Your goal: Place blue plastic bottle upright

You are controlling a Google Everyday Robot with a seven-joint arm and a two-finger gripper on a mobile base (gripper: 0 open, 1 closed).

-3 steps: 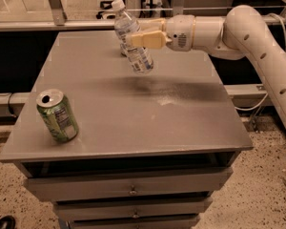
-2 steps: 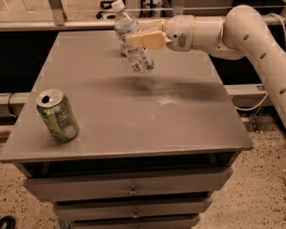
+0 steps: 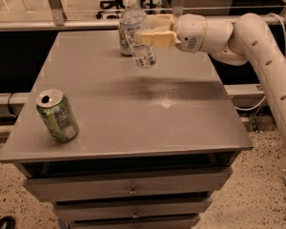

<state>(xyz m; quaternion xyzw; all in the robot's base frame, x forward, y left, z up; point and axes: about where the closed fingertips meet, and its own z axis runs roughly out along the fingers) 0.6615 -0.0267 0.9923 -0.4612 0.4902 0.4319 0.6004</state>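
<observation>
The blue plastic bottle [image 3: 137, 31] is clear with a white cap and a white-bluish label. It hangs in the air above the back of the grey table [image 3: 133, 104], nearly upright, cap tilted a little left. My gripper [image 3: 148, 31] reaches in from the right and is shut on the bottle's middle, one beige finger in front and one behind. The bottle's base is off the tabletop.
A green soda can [image 3: 57, 116] stands upright near the table's front left corner. Another can [image 3: 124, 42] stands at the back, partly hidden behind the bottle. My white arm [image 3: 257, 42] spans the right side. Drawers [image 3: 131, 190] sit below the tabletop.
The bottle and gripper have barely moved; the bottle looks slightly more upright than a second ago.
</observation>
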